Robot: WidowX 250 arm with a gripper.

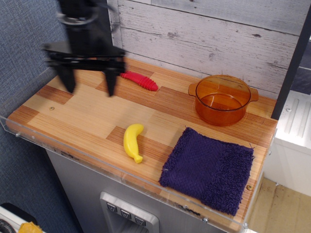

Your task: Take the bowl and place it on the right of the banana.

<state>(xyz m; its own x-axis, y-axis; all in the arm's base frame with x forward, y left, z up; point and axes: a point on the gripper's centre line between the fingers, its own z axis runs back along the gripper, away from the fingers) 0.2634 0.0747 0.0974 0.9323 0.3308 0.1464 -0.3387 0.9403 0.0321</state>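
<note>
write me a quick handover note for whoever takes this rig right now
Gripper: open, empty, blurred, above the table's back left, near the red-handled spoon.
Bowl: upright at the back right, untouched, behind the purple cloth.
Banana: front centre, left of the cloth.
Done: nothing placed yet.
Left: reach the bowl, grasp it, set it down right of the banana; the cloth covers much of that area.

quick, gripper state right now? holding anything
gripper: open, fingers spread wide, holding nothing, up above the back left of the counter; the bowl sits untouched.
</note>
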